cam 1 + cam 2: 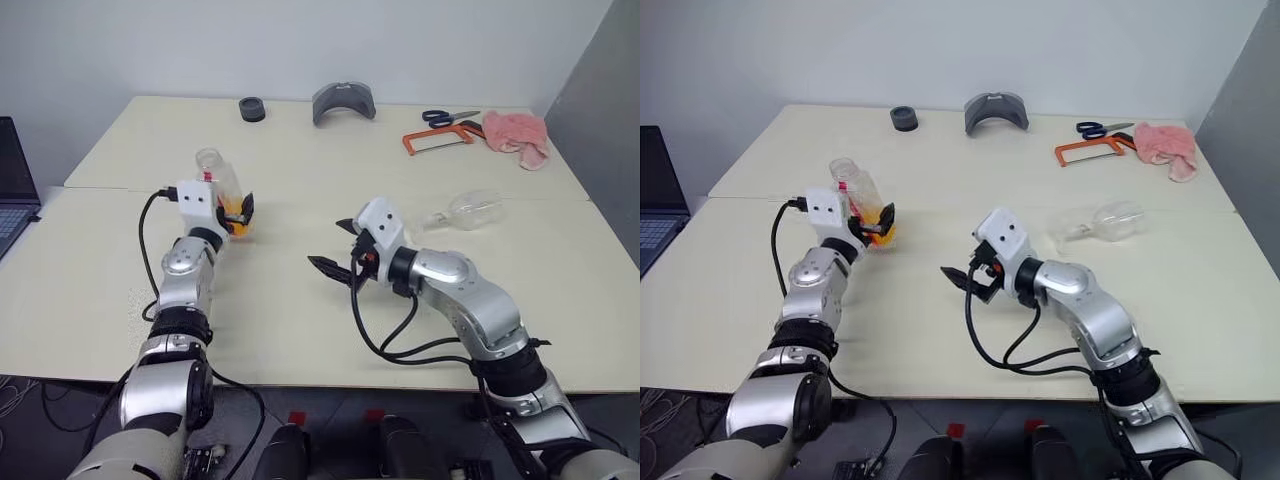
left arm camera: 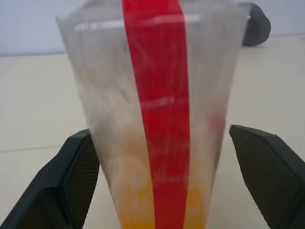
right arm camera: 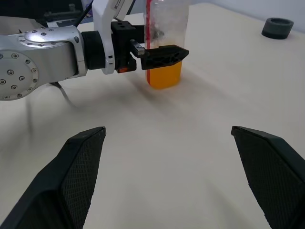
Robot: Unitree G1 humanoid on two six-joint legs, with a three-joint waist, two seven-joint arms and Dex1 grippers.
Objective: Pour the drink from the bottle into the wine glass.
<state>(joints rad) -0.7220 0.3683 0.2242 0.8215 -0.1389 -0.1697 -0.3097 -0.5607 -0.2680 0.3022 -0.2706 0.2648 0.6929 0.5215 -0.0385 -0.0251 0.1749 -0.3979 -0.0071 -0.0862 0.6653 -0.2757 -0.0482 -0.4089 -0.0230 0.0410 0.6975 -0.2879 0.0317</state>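
Bottle (image 2: 157,119) stands between the spread fingers of the left gripper (image 1: 238,212), ungripped; thin plastic, probably light, best held mid-body. Right gripper (image 1: 962,280) open, empty.

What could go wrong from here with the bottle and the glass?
1. The bottle stands on the table between the open fingers of the left gripper; a finger brushing it could tip it and spill the drink.
2. The glass lies on its side, away from the bottle, so it can roll, and nothing can be poured until it is stood up.
3. The right gripper hovers open between them; a swing toward either could knock it.
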